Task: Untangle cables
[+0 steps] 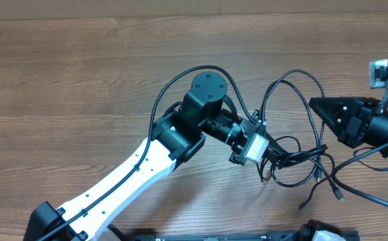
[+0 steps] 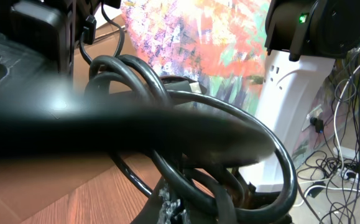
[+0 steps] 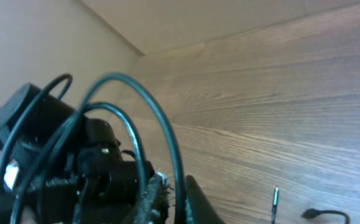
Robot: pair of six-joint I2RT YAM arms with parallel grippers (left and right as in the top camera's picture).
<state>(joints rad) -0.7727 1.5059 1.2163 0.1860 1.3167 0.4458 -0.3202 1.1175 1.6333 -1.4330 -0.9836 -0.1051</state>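
Observation:
The cables point(image 1: 301, 164) are thin black cords tangled above the wooden table, right of centre. One loop point(image 1: 294, 72) arches up toward the back. Two loose plug ends point(image 1: 338, 194) show at the front right. My left gripper point(image 1: 279, 157) reaches in from the lower left and is shut on the bundle. Thick-looking cable loops point(image 2: 167, 93) fill the left wrist view just above the left gripper point(image 2: 207, 205). My right gripper point(image 1: 312, 104) comes from the right, its tip at the arched loop. In the right wrist view a cord point(image 3: 161, 118) runs between the shut right gripper point(image 3: 176, 205) fingers.
A black frame point(image 1: 247, 235) runs along the table's front edge. A grey camera box point(image 1: 381, 70) sits on the right arm at the far right. A plug point(image 3: 275, 199) shows against bare wood point(image 3: 279, 106) beside the right gripper. A white link of the right arm shows in the left wrist view.

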